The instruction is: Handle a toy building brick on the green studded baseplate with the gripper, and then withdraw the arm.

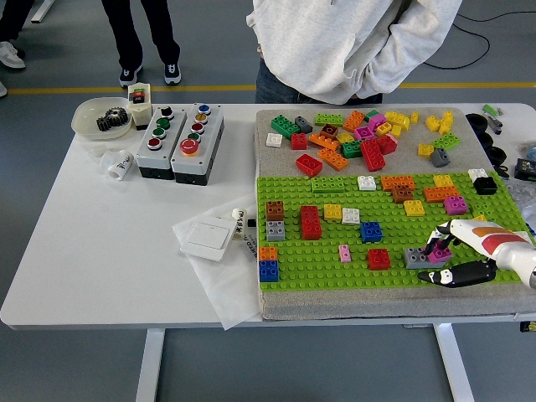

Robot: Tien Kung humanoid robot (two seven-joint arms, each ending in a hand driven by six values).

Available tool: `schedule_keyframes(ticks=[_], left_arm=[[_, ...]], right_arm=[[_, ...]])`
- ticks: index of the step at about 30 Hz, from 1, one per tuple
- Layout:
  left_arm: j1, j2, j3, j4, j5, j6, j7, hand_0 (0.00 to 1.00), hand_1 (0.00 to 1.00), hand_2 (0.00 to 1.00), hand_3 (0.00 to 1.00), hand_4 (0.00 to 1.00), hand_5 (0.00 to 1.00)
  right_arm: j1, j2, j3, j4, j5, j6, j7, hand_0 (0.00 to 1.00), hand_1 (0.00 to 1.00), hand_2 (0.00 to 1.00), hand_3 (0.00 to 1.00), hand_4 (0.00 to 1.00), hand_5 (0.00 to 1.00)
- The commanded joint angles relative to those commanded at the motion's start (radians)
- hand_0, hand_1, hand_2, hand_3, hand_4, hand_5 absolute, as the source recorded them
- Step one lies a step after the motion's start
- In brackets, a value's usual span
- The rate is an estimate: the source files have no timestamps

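Observation:
The green studded baseplate [322, 261] lies on a grey mat and carries several bricks. Near its front right corner a small magenta brick [441, 254] sits against the right end of a grey brick [414, 258]. My right hand [430, 260] reaches in from the right edge. Its white-and-black fingertips [434, 244] press on the magenta brick from behind, and the black thumb [437, 276] closes in from the front. The left arm is out of view.
Loose bricks [360, 134] are heaped on the mat behind the baseplate. Two button boxes [180, 141], a bowl of gears [102, 117] and a white switch plate [208, 237] on paper stand to the left. A person [352, 42] stands at the far side, hands off the table.

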Motion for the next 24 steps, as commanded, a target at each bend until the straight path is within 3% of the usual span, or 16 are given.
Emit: schedule_keyframes(ticks=[8,24], left_arm=[[0.000,0.000,0.001,0.000,-0.001,0.000,0.000,0.742,0.755,0.805,0.613,0.644,0.629],[-0.002,0.001,0.004,0.000,-0.003,0.000,-0.001,0.742,0.754,0.805,0.613,0.644,0.628]], right_arm=[[0.002,0.006,0.000,-0.021,0.012,-0.002,0.003,0.650,0.651,0.699,0.555,0.894,0.543],[0.003,0.001,-0.002,0.016,0.007,-0.001,-0.002,0.650,0.651,0.699,0.556,0.897,0.544]])
